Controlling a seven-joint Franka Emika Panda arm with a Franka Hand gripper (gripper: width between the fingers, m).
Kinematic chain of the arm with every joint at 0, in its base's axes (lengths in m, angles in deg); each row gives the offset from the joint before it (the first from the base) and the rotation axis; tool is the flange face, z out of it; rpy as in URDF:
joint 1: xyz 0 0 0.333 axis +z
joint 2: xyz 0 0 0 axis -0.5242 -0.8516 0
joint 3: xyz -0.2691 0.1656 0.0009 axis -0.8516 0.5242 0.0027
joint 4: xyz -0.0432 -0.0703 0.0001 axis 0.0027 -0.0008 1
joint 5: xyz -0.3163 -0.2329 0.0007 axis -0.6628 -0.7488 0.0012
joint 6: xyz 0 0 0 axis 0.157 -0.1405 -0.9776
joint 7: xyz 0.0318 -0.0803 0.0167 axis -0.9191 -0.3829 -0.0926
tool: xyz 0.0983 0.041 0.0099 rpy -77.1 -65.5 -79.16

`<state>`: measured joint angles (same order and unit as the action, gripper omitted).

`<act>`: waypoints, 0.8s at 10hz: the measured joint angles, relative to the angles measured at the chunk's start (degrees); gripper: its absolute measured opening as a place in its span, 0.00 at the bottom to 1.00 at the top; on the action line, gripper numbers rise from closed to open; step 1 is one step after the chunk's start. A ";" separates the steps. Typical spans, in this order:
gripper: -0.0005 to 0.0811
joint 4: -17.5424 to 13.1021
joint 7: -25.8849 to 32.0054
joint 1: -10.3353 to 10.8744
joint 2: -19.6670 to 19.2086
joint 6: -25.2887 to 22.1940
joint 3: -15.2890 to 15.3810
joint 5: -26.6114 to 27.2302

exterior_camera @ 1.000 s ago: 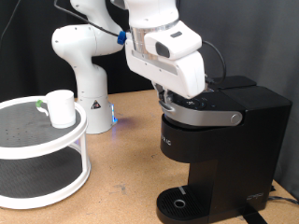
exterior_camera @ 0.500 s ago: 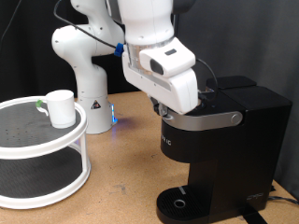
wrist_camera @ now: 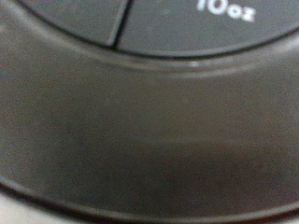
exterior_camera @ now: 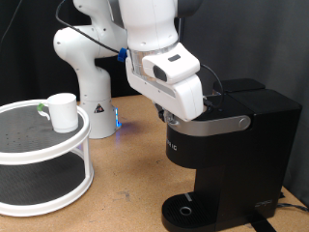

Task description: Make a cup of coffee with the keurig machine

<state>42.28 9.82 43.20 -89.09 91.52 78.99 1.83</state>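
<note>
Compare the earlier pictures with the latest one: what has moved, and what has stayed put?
The hand slid along the top of the keurig machine toward the exterior view's left, ending low over the lid's front edge; the last half second brought only a slight further shift. Nothing was visibly taken hold of or let go. The cup stayed on the white rack, and the machine's body did not move, but its slightly raised lid came down shut.

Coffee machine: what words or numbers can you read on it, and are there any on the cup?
"10oz": white print on a button on top of the coffee machine, seen in the wrist view.
Pale lettering on the coffee machine's front: too small and blurred to read.
The cup: no writing shows.
</note>
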 joint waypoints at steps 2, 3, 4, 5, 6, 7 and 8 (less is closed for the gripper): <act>0.01 -0.04 1.11 0.00 0.00 -0.03 -0.31 1.48; 0.01 -0.21 2.14 -0.04 0.03 -0.19 -0.52 2.68; 0.01 -0.45 3.86 -0.16 0.23 -0.63 -0.88 4.40; 0.01 -0.74 5.19 -0.26 0.66 -1.43 -1.23 5.60; 0.01 -1.16 5.80 -0.38 1.12 -2.56 -1.41 6.18; 0.01 -1.80 6.07 -0.40 1.49 -3.84 -1.78 6.50; 0.01 -2.50 6.29 -0.44 1.96 -5.34 -2.17 6.99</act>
<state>39.77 16.10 42.76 -87.13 86.18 76.82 8.82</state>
